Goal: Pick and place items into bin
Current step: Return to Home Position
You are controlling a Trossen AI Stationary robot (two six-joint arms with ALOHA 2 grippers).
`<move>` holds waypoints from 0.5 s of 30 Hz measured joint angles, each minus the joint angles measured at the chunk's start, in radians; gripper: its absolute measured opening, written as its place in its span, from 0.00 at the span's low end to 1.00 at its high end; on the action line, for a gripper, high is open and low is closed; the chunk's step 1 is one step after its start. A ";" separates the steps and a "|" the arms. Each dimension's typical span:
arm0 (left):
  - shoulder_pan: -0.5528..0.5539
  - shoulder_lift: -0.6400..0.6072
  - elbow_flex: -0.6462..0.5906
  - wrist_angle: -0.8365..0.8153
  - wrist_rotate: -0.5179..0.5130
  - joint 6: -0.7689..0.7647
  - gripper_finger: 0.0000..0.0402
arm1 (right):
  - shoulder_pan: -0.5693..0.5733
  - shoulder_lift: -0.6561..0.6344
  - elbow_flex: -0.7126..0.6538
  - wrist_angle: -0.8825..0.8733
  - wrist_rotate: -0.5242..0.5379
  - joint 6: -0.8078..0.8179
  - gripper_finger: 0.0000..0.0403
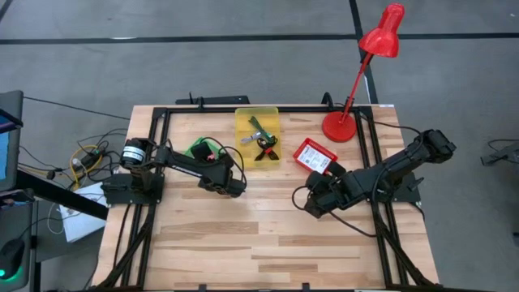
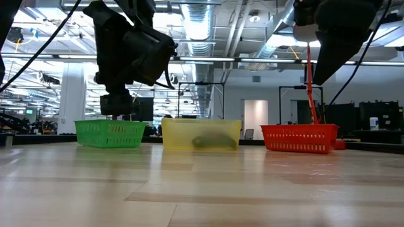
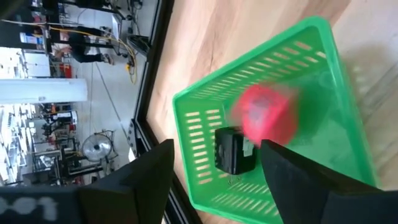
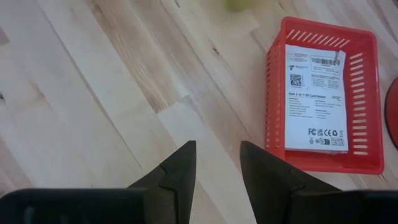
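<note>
**Left:** the left gripper, fingers spread and empty, hangs above the green bin. The bin holds a black adapter and a blurred red-pink block.

**Centre:** the yellow bin contains a slim green tool and a black-and-red tool.

**Right:** the red bin holds a flat white card packet. The right gripper, fingers parted with nothing between them, hovers over the bare table near the red bin. A red desk lamp stands at the table's far edge.
</note>
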 joint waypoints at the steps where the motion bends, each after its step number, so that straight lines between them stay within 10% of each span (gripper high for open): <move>1: 0.000 0.000 0.000 0.001 0.000 0.005 0.57 | 0.000 0.000 0.000 0.000 0.000 0.000 0.30; 15: 0.000 0.001 0.001 -0.069 0.211 0.332 0.56 | 0.000 0.000 0.000 -0.006 -0.058 -0.008 0.30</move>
